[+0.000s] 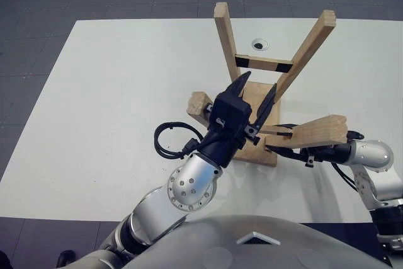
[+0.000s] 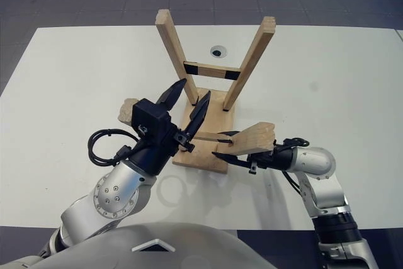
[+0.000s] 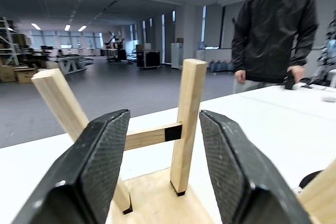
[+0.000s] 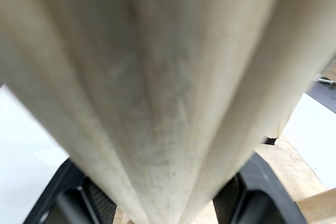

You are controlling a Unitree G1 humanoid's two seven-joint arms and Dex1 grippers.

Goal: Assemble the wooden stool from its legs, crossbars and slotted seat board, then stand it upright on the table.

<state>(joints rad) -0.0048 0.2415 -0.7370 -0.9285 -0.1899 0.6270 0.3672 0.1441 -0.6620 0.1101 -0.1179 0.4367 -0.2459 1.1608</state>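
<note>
Seat board lies flat, two legs joined by a crossbar upright at its far end; left gripper, spread above it, half hides a third leg; right gripper pinches a fourth leg at its near-right edge.

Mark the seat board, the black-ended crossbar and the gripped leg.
seat board (image 2: 200, 155): right eye view, bare face by its near edge.
black-ended crossbar (image 2: 212, 70): right eye view, middle of its wooden span.
gripped leg (image 2: 257, 138): right eye view, middle of its side face.
</note>
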